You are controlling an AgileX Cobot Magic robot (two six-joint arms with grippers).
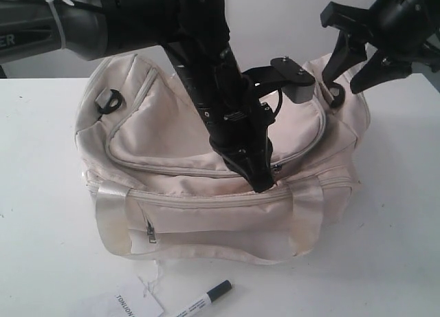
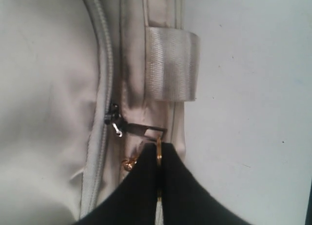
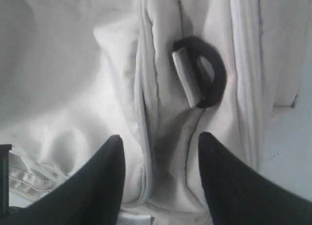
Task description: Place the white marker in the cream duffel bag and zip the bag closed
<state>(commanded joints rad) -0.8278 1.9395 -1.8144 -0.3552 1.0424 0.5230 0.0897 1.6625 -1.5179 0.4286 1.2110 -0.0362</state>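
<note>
The bag [image 1: 206, 214] is a soft cream fabric duffel resting on the smooth white bench [image 1: 55, 262], its top panel slack and creased. A curved zipper [image 1: 137, 162] with fine ribbed teeth borders the top panel; a straight zipper crosses the front face below it. Shiny, flat woven straps [image 2: 171, 64] are stitched to the front wall. A black oval D-ring [image 3: 214, 73] is held to the end of the bag by a narrow glossy fabric loop. The left gripper [image 2: 158, 149] is lowered onto the front upper edge of the bag. Its black tapered fingers are clenched on the thin gold ring pull [image 2: 159, 157]. The ring hangs from a dark metal tab linked to the slider [image 2: 114, 118], and the slider sits on the curved zipper. The right gripper [image 1: 346, 80] hovers above the right end of the bag with its jaws partly open. It grasps nothing; its wrist view shows wrinkled fabric and a seam between the two fingers, and the black D-ring just beyond them. The marker [image 1: 205, 300] is not in the bag. It lies flat on the bench in front of the bag, apart from it: a slim white barrel with dark print and a black cap. A white paper tag [image 1: 134, 304] with printed text lies just beside it.
</note>
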